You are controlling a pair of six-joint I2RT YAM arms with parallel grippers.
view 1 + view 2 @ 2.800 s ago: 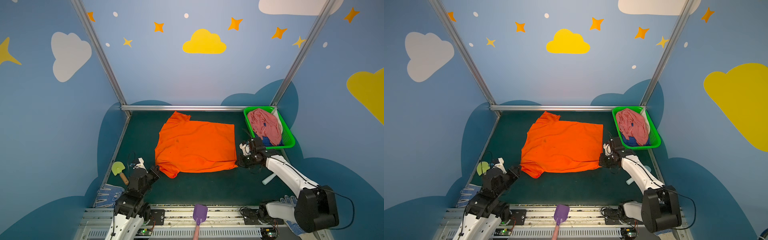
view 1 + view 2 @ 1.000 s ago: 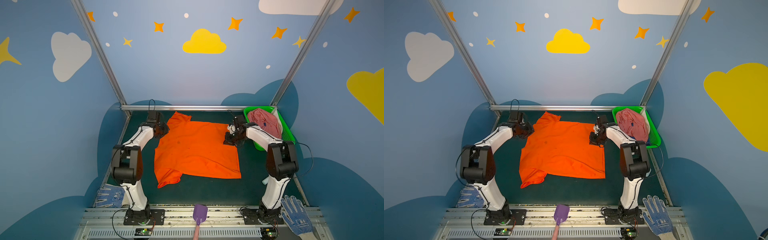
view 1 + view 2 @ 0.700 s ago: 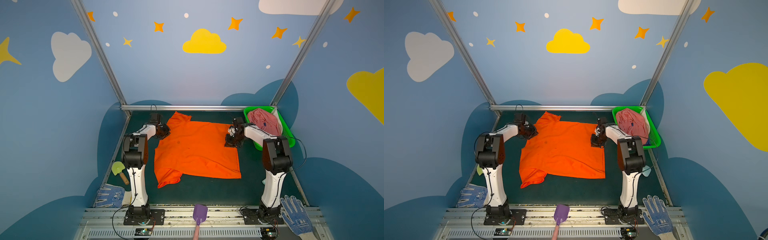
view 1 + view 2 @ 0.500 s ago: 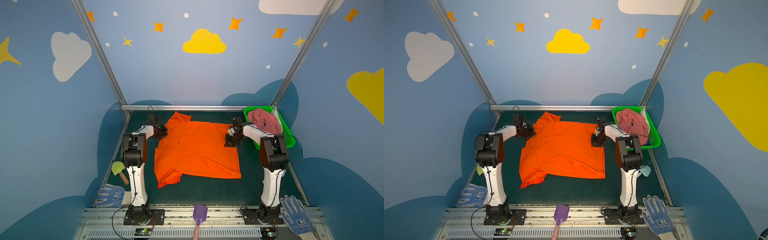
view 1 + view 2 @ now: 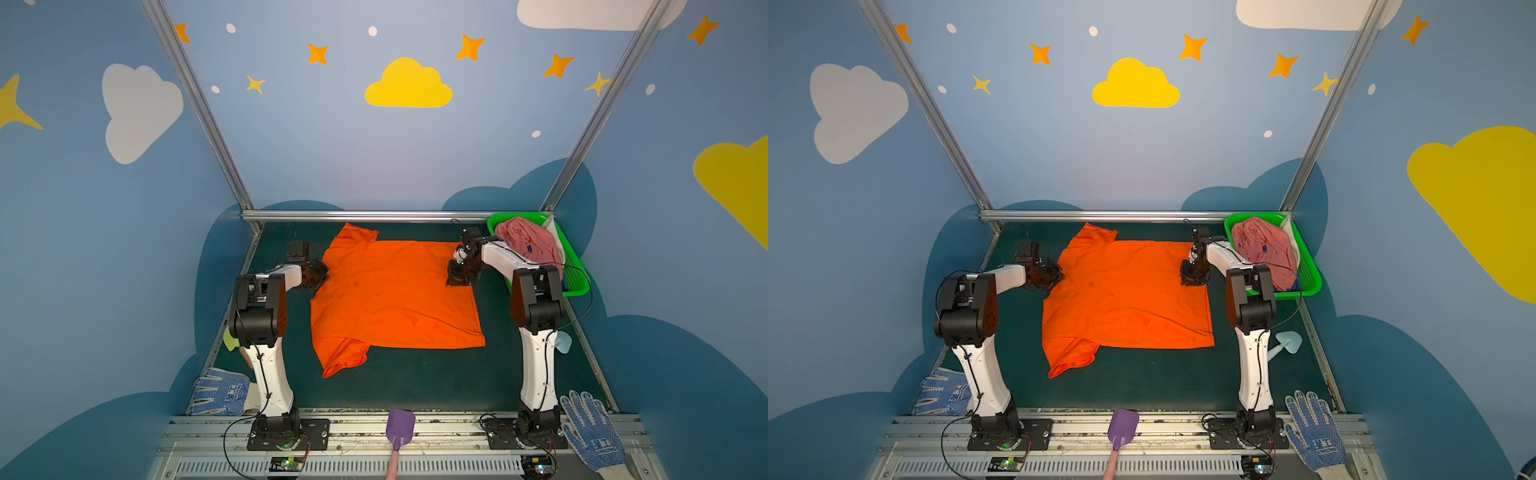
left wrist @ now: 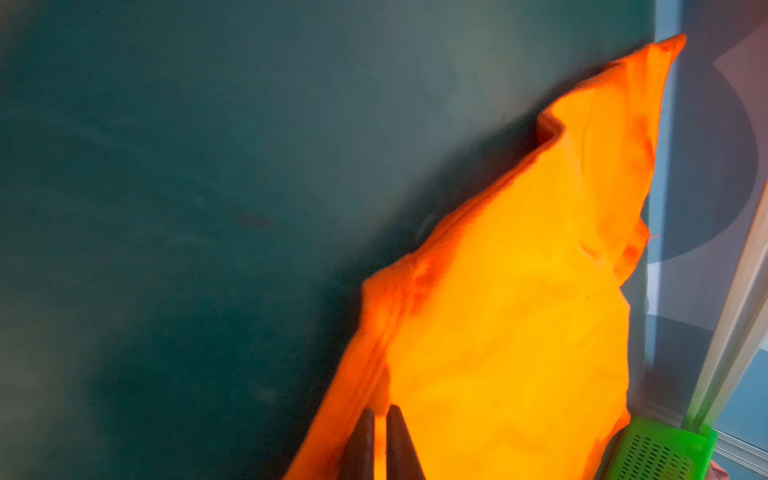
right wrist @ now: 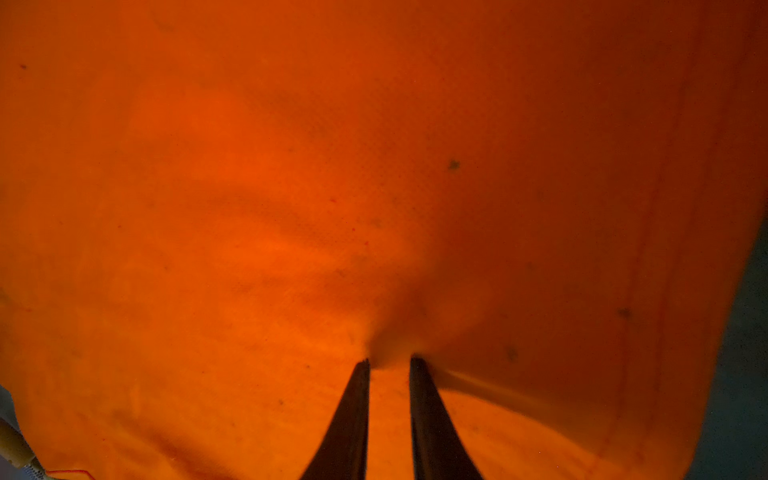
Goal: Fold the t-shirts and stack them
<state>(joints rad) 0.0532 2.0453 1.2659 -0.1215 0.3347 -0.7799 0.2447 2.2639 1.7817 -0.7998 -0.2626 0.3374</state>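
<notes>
Orange t-shirt (image 5: 395, 299): soft cloth, flat, squarish, lightly creased, near sleeve crumpled

Bare worktop (image 5: 415, 386) strip in front of orange shirt (image 5: 395, 299): free pass. Shirt fills the middle. Far right corner blocked by green basket (image 5: 579, 286). Near edge: purple scoop (image 5: 400, 424), gloves (image 5: 220, 392) at both corners.

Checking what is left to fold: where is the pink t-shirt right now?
In both top views the pink t-shirt lies bunched in the green basket at the far right corner, just right of the spread orange t-shirt.
</notes>
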